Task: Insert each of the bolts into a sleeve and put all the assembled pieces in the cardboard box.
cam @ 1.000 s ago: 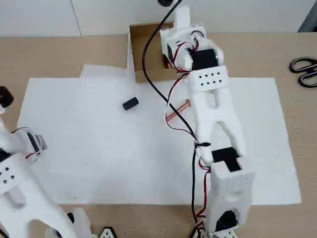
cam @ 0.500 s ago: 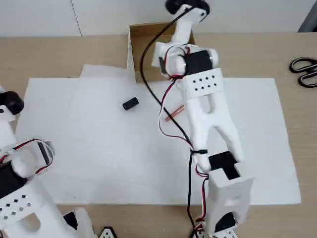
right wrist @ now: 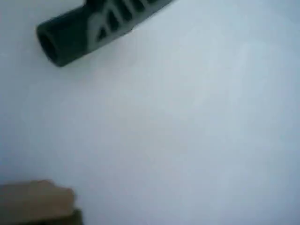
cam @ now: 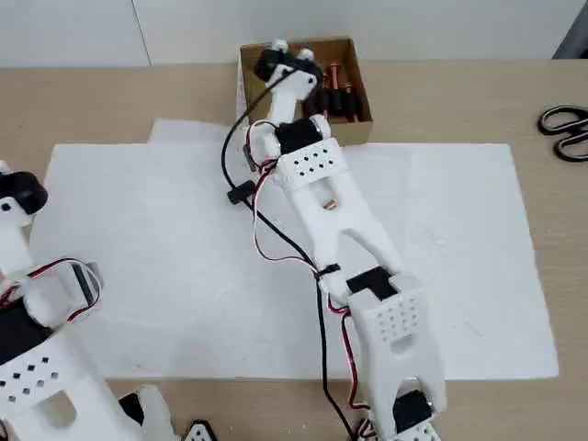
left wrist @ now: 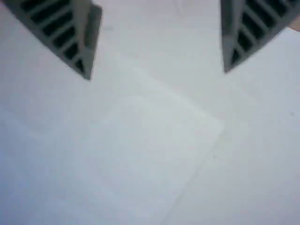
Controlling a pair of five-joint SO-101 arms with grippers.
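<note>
A black sleeve (cam: 241, 193) lies on the white sheet (cam: 138, 257), just left of my right arm (cam: 317, 175). In the right wrist view the sleeve (right wrist: 58, 41) sits right at the tip of my right gripper (right wrist: 101, 23). A copper bolt (cam: 326, 204) shows through the gap in that arm's forearm. The cardboard box (cam: 262, 55) at the back holds several assembled pieces (cam: 333, 87). My left gripper (left wrist: 157, 70) is open with nothing in it, above bare sheet; its arm (cam: 37, 367) is at the front left.
Black scissors (cam: 565, 129) lie on the wooden table at the far right. A corner of the cardboard box (right wrist: 35, 202) shows in the right wrist view. The right arm's cable (cam: 276, 234) trails over the middle of the sheet.
My right arm swung left from over the cardboard box to the black sleeve, uncovering the pieces in the box. The bolt now lies under its forearm. My left arm shifted slightly at first, then held.
</note>
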